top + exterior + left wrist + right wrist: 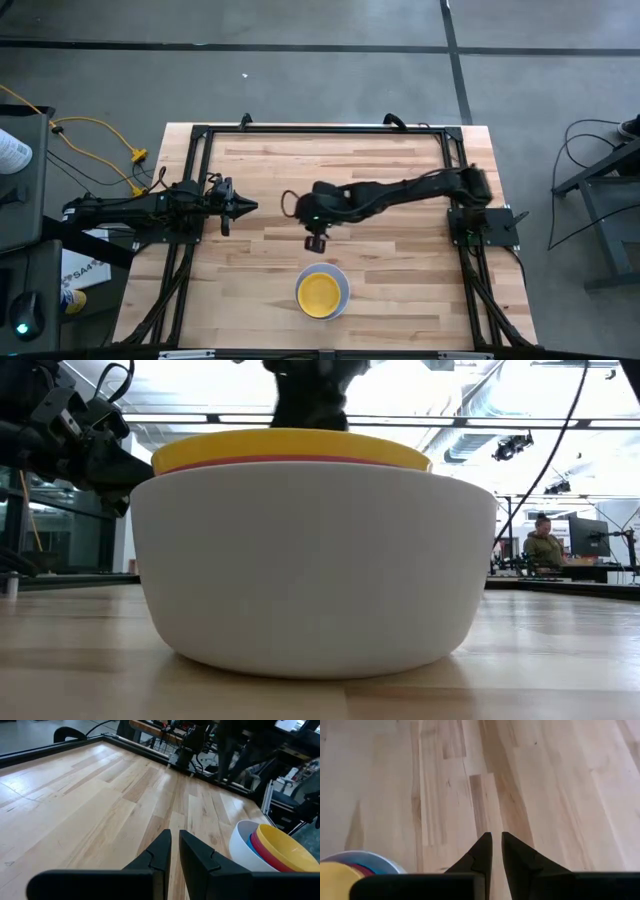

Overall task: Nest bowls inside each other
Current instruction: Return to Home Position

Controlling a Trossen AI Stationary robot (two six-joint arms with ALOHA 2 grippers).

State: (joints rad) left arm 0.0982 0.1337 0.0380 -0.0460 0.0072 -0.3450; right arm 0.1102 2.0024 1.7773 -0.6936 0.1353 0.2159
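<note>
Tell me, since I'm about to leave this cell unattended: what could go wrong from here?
1. The right gripper, shut, hangs close by the stack; a low move home could clip the yellow bowl, whose rim stands above the white bowl.
2. The stack sits near the front edge of the table, so a knock might push it off. The left gripper waits farther away, shut.
</note>
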